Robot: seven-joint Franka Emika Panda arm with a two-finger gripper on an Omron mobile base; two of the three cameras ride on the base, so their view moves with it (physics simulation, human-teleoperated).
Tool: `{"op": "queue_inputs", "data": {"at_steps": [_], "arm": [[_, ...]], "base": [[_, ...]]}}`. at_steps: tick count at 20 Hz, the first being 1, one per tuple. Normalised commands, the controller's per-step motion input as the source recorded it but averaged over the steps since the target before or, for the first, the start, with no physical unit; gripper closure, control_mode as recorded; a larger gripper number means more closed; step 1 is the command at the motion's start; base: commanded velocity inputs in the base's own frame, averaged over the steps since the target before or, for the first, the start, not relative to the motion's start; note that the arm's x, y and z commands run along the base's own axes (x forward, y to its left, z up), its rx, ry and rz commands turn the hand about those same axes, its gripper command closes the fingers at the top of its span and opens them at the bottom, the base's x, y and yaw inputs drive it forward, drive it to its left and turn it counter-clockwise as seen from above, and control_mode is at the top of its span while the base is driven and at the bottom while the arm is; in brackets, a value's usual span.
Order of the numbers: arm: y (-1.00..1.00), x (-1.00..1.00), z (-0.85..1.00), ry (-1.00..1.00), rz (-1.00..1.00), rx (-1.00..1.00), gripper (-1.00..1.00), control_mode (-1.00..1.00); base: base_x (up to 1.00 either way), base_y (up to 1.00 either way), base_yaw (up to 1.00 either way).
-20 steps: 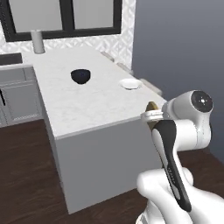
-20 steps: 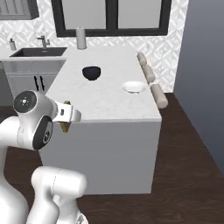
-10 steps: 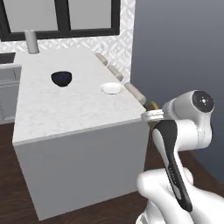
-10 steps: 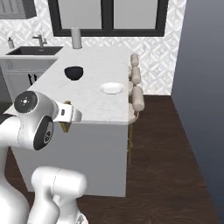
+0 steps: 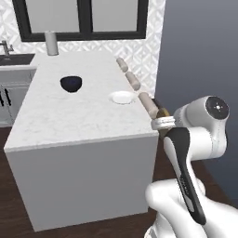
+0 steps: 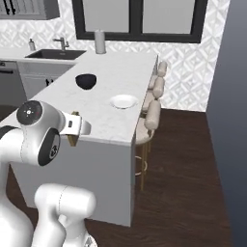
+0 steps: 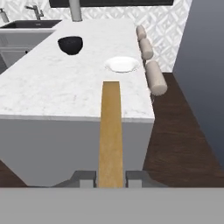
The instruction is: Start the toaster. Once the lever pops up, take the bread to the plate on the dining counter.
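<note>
My gripper [image 7: 110,177] is shut on the bread [image 7: 110,127], a golden-orange slice seen edge-on that reaches up toward the dining counter [image 7: 48,89]. The small white plate [image 7: 122,64] lies on that counter near its right edge, beyond the bread's tip. In the left base view the gripper [image 5: 160,122] hangs just off the counter's near right corner with the bread [image 5: 162,113] in it, short of the plate [image 5: 122,97]. From the right base, the gripper [image 6: 77,126] and the bread [image 6: 73,138] sit at the middle of the near edge, the plate [image 6: 123,101] farther on. The toaster is out of view.
A dark blue bowl [image 5: 71,83] stands on the counter left of the plate. Padded stools [image 6: 153,113] line the counter's right side. A grey cylinder [image 5: 50,42] stands at the counter's far end, and a sink [image 6: 53,54] lies at the back left.
The base has driven, so the whole scene has shifted: the dining counter and plate are nearer and seen more head-on. The gripper still holds the bread the same way.
</note>
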Motion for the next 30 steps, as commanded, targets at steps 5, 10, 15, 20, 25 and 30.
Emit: {"op": "queue_inputs", "data": {"at_steps": [5, 10, 15, 20, 25, 30], "arm": [[0.00, 0.00, 0.00, 0.00, 0.00, 0.00, 1.00, 1.00], [0.00, 0.00, 0.00, 0.00, 0.00, 0.00, 1.00, 1.00], [0.00, 0.00, 0.00, 0.00, 0.00, 0.00, 1.00, 1.00], [0.00, 0.00, 0.00, 0.00, 0.00, 0.00, 1.00, 1.00], [0.00, 0.00, 0.00, 0.00, 0.00, 0.00, 1.00, 1.00], [0.00, 0.00, 0.00, 0.00, 0.00, 0.00, 1.00, 1.00]], "base": [[0.44, -0.60, 0.31], [0.35, -0.66, 0.27], [0.42, -0.56, 0.33], [0.34, -0.63, 0.34], [0.10, -0.84, 0.28], [0.25, -0.77, 0.28]]}}
